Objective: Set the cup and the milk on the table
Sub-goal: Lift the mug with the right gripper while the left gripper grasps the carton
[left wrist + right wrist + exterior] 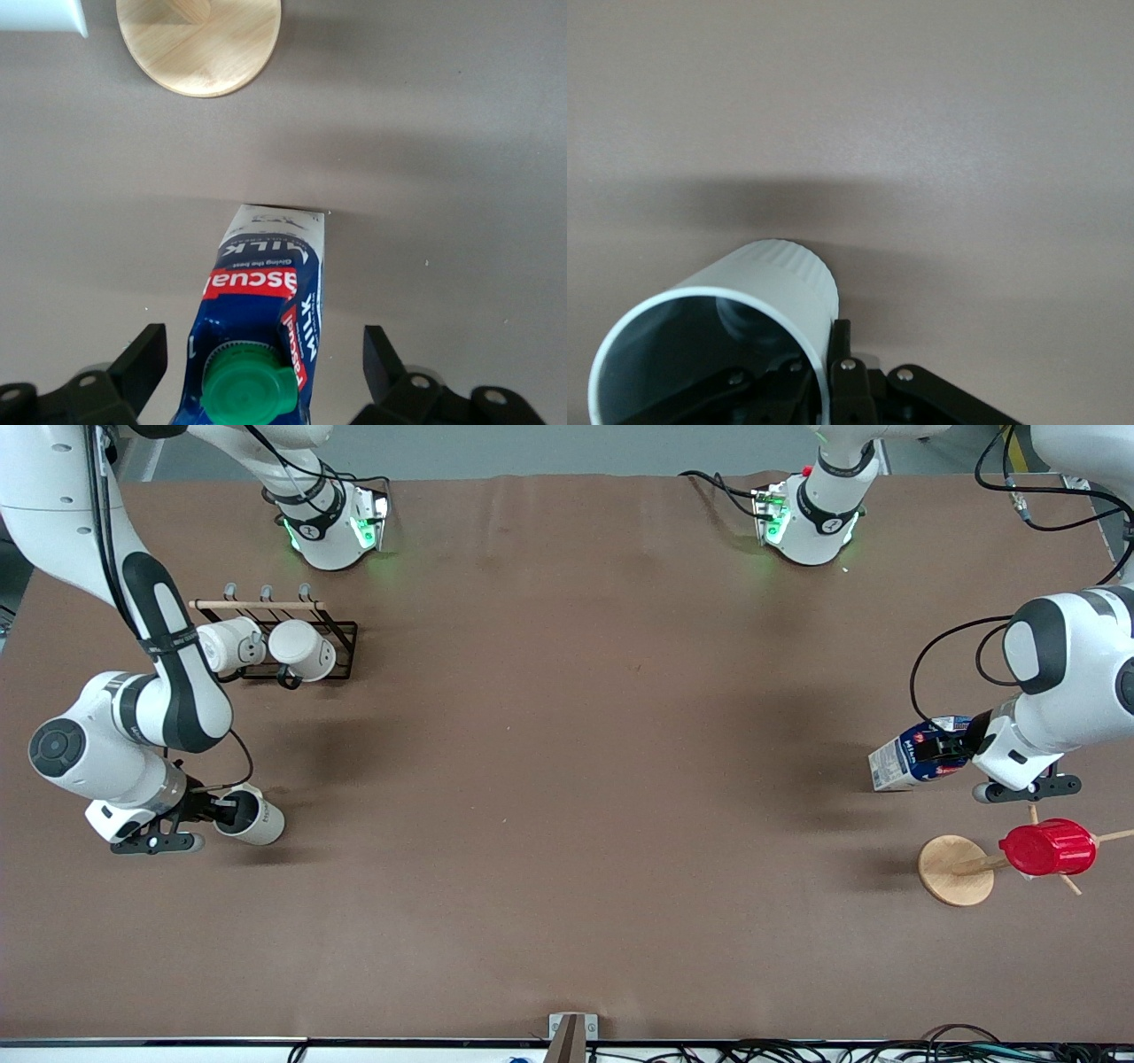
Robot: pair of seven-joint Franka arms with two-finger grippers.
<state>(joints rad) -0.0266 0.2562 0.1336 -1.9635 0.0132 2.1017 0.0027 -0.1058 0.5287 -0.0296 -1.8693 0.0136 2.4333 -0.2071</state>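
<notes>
Because both items are meant for the table, each gripper is at one of them: the right gripper pinches the cup by its rim, the left gripper is open around the upright milk (cap toward the wrist).

Small off-white mug at lower left of frame, held upright in right gripper over matte brown desk. Small blue-and-white milk carton at right of frame, upright, between left gripper's open fingers. Black wire rack, two white mugs, upper left. Red ribbed cup on round-based wooden stand, lower right.
</notes>
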